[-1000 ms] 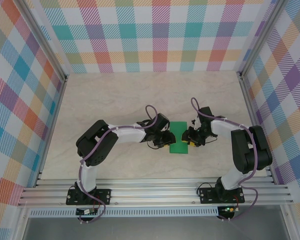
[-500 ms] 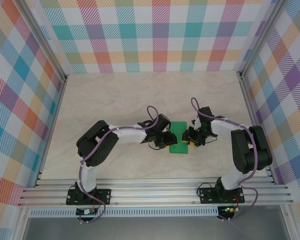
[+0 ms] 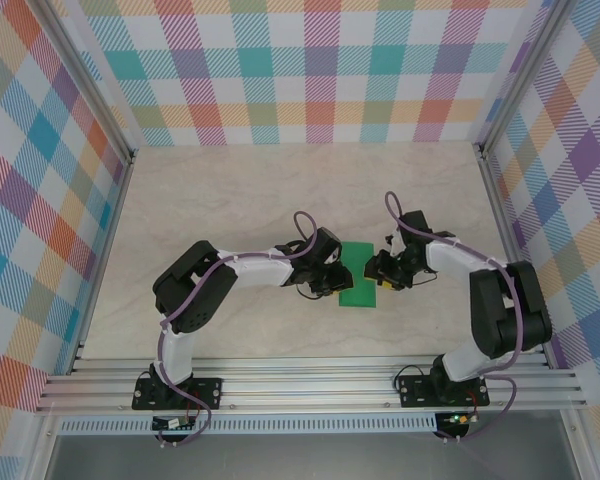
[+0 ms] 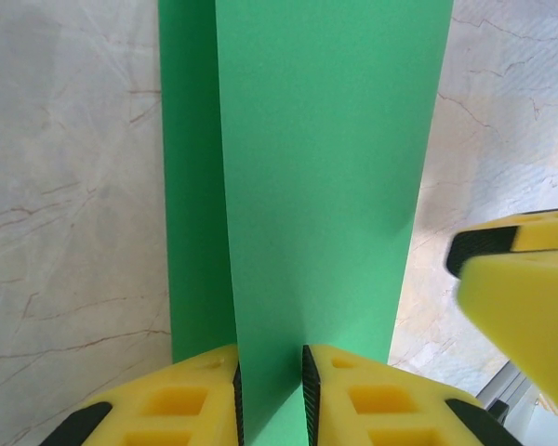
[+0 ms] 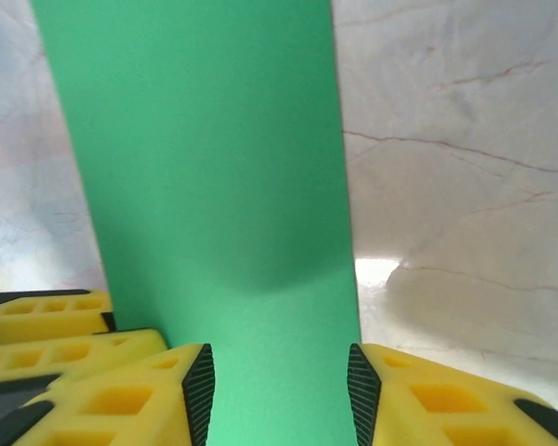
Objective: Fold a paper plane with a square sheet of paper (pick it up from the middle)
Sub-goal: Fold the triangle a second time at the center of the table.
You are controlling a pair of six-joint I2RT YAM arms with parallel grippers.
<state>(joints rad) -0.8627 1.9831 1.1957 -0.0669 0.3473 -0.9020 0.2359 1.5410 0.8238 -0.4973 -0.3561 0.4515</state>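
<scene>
The square sheet of paper (image 3: 358, 282) is bright green, folded into a narrower strip, and lies on the marble table between both arms. In the left wrist view the sheet of paper (image 4: 325, 167) has an upper layer raised over a lower one. My left gripper (image 4: 270, 376) stands narrowly open, with that layer running between its pads at the paper's left edge (image 3: 337, 277). My right gripper (image 5: 279, 381) is part open just above the paper (image 5: 205, 158) near its right edge (image 3: 378, 272). No paper plane shape shows.
The marble tabletop (image 3: 230, 200) is walled by checked panels, with metal rails on the left and right. The right gripper's yellow finger (image 4: 521, 279) shows in the left wrist view. The left gripper's fingers (image 5: 46, 334) sit close by in the right wrist view.
The left jaws have narrowed around the paper's raised layer and the right jaws have widened a little. The right arm's elbow has shifted slightly. The paper stays in place.
</scene>
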